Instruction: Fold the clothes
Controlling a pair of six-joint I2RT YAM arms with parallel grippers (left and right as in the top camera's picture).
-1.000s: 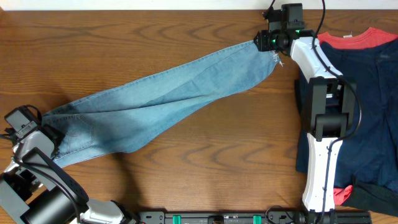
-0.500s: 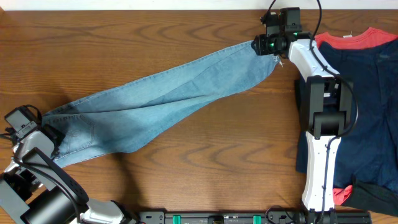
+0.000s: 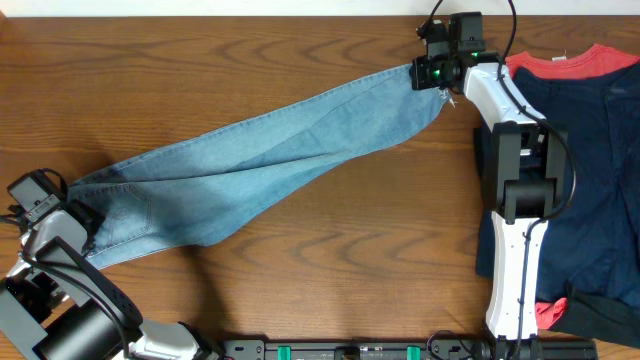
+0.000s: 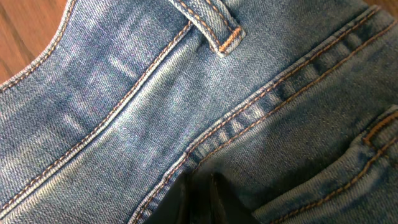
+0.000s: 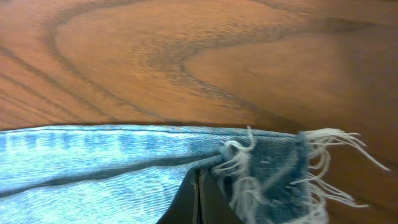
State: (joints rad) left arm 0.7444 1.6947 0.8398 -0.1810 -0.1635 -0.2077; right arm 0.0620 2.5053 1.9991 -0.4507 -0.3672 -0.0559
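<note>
The light-blue jeans [image 3: 270, 160] lie stretched in a long diagonal band across the wooden table, waist at the lower left, frayed hems at the upper right. My left gripper [image 3: 85, 215] grips the jeans at the waist; its wrist view shows dark fingertips [image 4: 200, 190] pinching denim [image 4: 124, 106] near a belt loop and back pocket seams. My right gripper [image 3: 425, 72] is shut on the hem end; its wrist view shows closed fingers [image 5: 199, 199] beside white frayed threads of the jeans [image 5: 93, 186].
A pile of other garments lies at the right: a dark navy piece [image 3: 600, 170] with a red one [image 3: 575, 62] at its top and a red scrap [image 3: 550, 312] near the bottom. The table's [image 3: 300, 290] far edge runs along the top.
The right gripper lowered slightly and shut on the hem. The jeans and the left arm stay as they were.
</note>
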